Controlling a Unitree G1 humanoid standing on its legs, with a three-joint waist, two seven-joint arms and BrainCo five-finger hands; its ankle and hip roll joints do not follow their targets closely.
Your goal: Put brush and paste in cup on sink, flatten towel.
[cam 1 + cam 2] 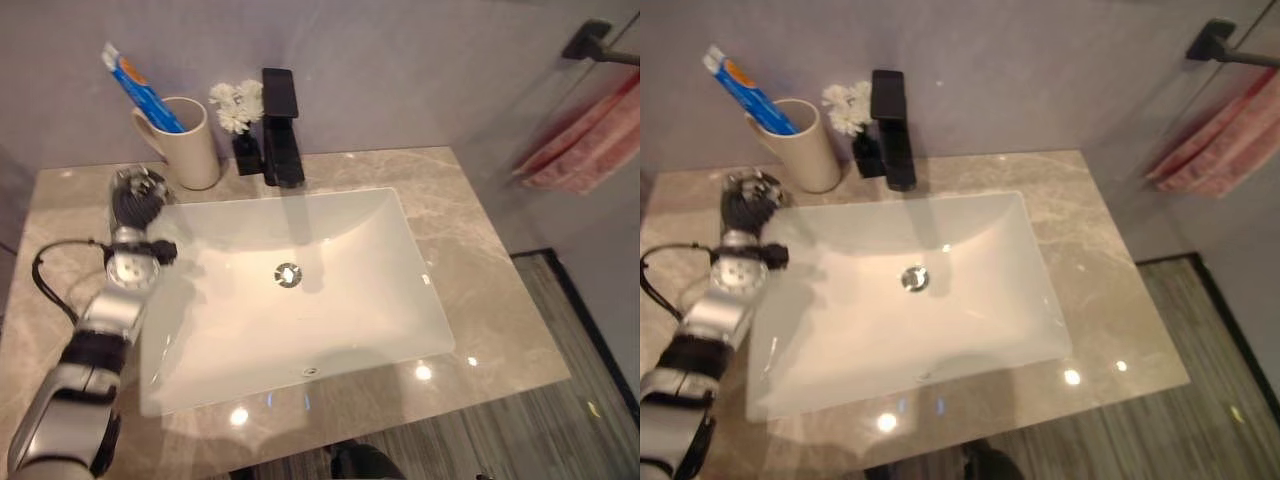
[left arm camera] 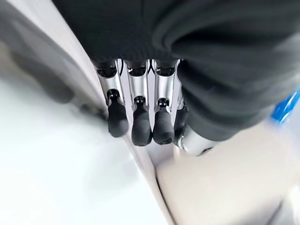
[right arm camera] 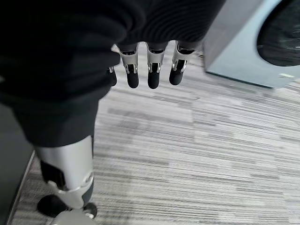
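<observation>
Looking at your left hand (image 1: 135, 195), the fingers are curled closed and hold nothing — it hovers beside the cup (image 1: 190, 143), where the paste (image 1: 143, 90) already stands; right hand (image 3: 150, 70) hangs relaxed above the floor (image 3: 211, 140), towel (image 1: 585, 140) on its rail

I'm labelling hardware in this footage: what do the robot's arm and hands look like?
The left arm is silver-grey with black joint bands. The left hand and right hand each have a dark ribbed cover and silver fingers with rounded dark tips.

faucet (image 1: 282, 125): black, stood behind the basin
flowers (image 1: 237, 104): white, just beside the faucet
floor (image 3: 211, 154): grey striped
</observation>
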